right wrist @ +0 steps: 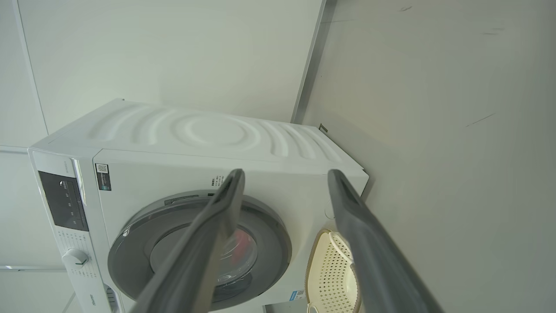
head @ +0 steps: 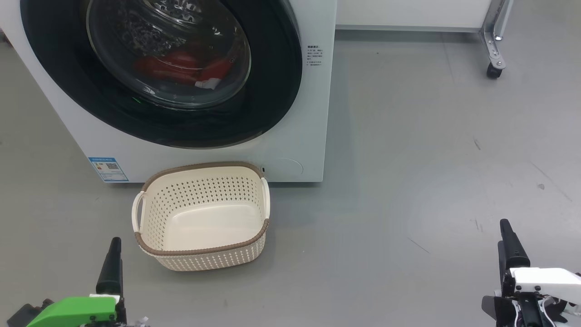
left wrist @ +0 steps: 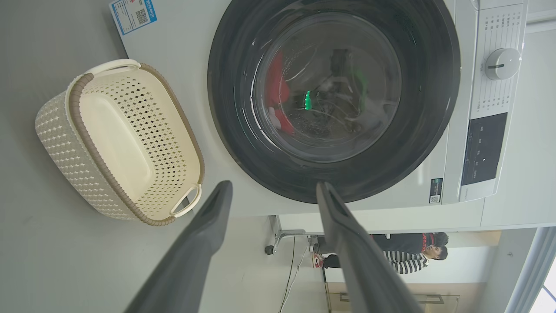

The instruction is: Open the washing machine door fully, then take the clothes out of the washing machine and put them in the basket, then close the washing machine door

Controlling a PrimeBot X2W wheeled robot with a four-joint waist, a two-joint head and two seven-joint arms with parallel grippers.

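**Door**: round, with a black rim and a glass bowl. It is shut flat on the front of the machine. It sits at the upper left of the head view, with its top cut off by the frame.

**Clothes**: red with a scrap of white, heaped low in the drum behind the glass.

**Basket**: cream and empty, on the floor just before the machine's lower front, below the door. Its long axis runs along that front.

**Left pincer**: jaws wide, holding nothing. It is low, to the left of the basket and well apart from the door, which lies ahead, above and somewhat to its right.

**Right pincer**: jaws wide, holding nothing. It is far out over bare floor, with the door ahead and well to its left.

**Governing relation:** the door is round, so no long axis applies and what matters is the edge to pull.
- A pale recess on the rim's right edge, beside the printed label, may be the pull. If so, the hinge is probably on the left.
- The left pincer is nearer the door as a whole.
- That right edge lies roughly between the two pincers.

**Status:** opening not yet begun.
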